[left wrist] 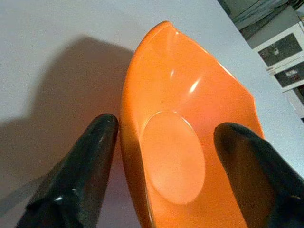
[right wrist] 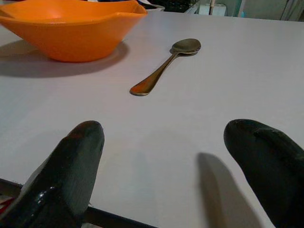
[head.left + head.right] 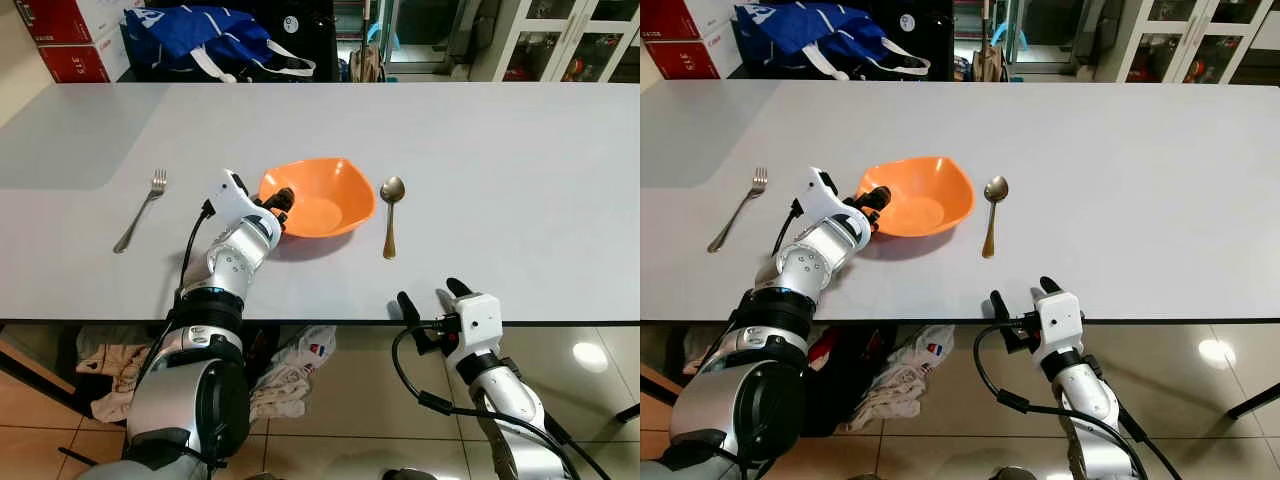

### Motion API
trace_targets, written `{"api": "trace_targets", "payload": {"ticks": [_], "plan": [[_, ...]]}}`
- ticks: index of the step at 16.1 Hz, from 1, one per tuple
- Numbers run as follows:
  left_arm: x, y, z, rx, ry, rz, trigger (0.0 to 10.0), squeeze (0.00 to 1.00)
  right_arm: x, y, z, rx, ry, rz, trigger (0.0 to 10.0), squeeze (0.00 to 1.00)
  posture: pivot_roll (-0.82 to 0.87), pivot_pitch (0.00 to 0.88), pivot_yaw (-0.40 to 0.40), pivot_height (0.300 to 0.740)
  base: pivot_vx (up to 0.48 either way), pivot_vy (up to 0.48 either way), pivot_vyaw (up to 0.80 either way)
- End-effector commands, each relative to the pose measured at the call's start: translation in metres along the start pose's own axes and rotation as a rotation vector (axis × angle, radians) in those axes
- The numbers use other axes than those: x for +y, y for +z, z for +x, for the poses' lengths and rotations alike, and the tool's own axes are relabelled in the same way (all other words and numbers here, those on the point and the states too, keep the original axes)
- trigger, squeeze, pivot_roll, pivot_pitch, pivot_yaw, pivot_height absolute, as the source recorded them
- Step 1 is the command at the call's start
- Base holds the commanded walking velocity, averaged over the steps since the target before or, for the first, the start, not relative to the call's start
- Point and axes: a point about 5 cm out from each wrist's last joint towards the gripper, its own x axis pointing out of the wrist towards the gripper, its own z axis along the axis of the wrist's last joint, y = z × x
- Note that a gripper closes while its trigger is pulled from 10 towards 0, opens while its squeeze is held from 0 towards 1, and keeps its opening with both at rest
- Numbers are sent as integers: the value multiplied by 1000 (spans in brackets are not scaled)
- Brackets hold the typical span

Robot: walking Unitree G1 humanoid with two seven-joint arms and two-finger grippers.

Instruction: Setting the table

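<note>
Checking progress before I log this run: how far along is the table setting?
Done: the spoon lies right of the bowl, the fork well to its left, both on the table. In hand: the left hand is at the bowl's rim, one finger outside, the other inside, open, not clamped. Left: the fork looks far out and may need to move closer. The right hand waits open at the near edge.

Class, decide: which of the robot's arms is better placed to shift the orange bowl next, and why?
Left. The left gripper already straddles the orange bowl's rim, fingers open, while the right gripper hovers open at the table's near edge.
</note>
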Motion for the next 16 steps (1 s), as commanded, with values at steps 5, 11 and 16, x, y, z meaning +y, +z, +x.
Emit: {"api": "trace_targets", "payload": {"ticks": [5,11,16], "plan": [[5,2,-4,-9,25,63,10000,1000,3,4,3,-14,22,-8,10000,0,-146,0,55,736,0,0,0],[2,27,-23,-166,-28,284,10000,1000,4,8,3,-23,26,-10,10000,0,-137,0,48,736,0,0,0],[-3,43,-62,-328,-127,549,10000,0,4,11,3,-31,23,-10,10000,0,-124,0,48,736,0,0,0]]}}
